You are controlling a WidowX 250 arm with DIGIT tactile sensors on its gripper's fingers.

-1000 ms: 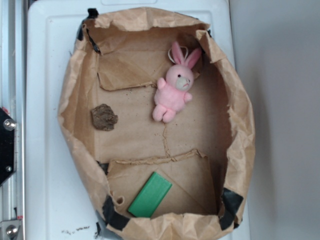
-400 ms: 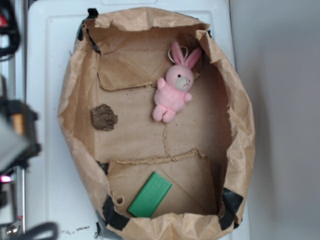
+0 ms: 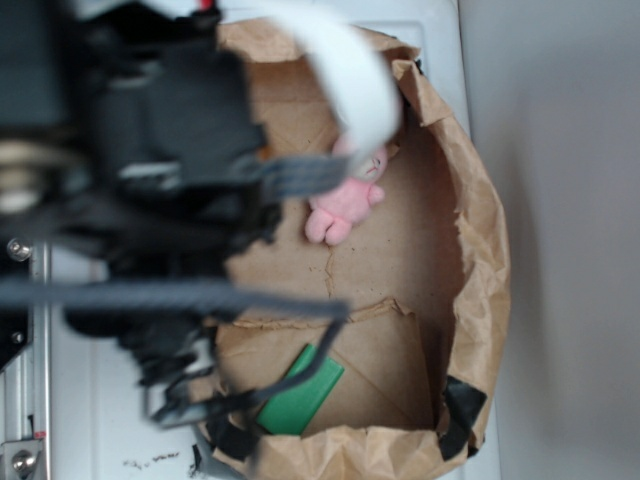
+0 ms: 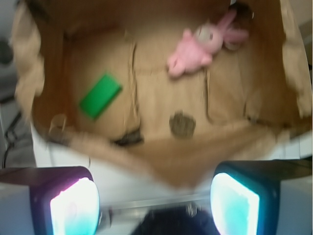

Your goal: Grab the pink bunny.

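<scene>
The pink bunny (image 3: pixel 341 211) lies on the floor of a brown paper bag (image 3: pixel 483 262), toward its far right; my blurred arm (image 3: pixel 170 180) hides the bunny's head and ears in the exterior view. In the wrist view the whole bunny (image 4: pixel 193 51) shows at the top, lying on its side with its ears pointing right. My gripper (image 4: pixel 154 200) hangs by the bag's left rim, well short of the bunny. Its two glowing pads (image 4: pixel 76 208) stand wide apart with nothing between them.
A green flat block (image 3: pixel 303 393) lies at the bag's near end, left in the wrist view (image 4: pixel 100 95). A brown lump (image 4: pixel 182 125) rests mid-floor. The bag's crumpled walls (image 4: pixel 293 63) rise all round. It stands on a white surface (image 3: pixel 440 30), with a metal rail (image 3: pixel 20 440) at left.
My arm has swept in from the left edge and now covers the bag's left half, the brown lump and the bunny's head. The bunny, block and bag have not moved.
</scene>
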